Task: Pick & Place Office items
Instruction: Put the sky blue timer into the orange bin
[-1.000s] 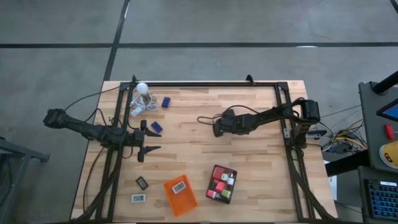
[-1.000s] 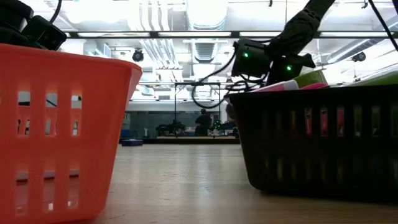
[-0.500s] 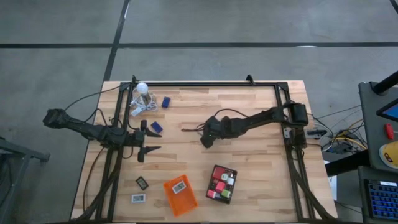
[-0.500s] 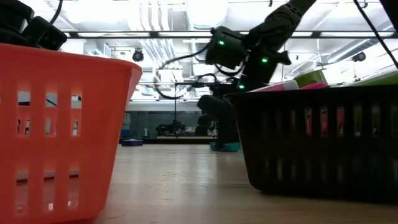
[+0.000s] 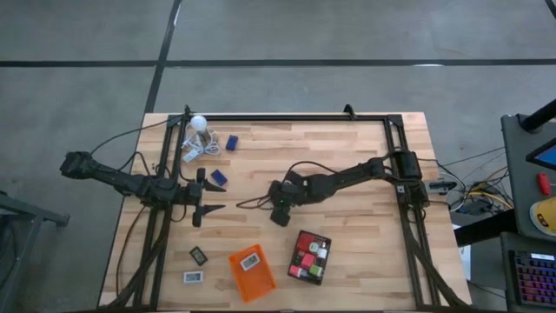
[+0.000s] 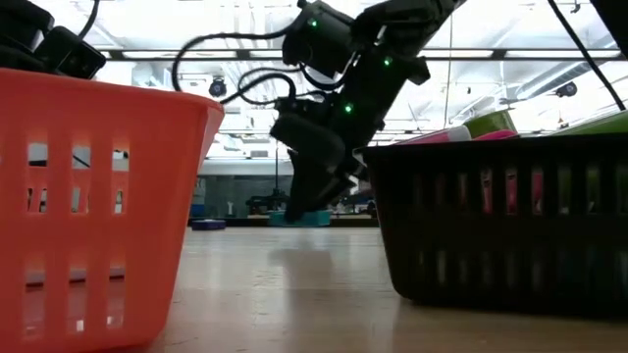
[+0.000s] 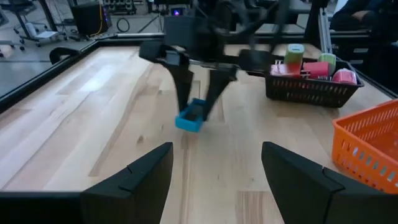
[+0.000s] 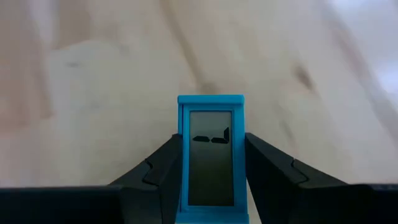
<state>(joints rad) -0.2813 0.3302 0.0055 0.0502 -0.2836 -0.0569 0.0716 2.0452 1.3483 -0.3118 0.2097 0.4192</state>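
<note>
Right wrist view: gripped blue box's [image 8: 211,158] screen.

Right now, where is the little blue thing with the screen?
The blue screen box is pinched in the right gripper, near the table's middle in the high view, up-left of the black tray.

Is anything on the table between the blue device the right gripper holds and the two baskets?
Nothing visible. The right gripper holds the blue device above bare wood, and the stretch from there to the black basket and the orange basket shows only tabletop. The left gripper waits off to one side, open.
</note>
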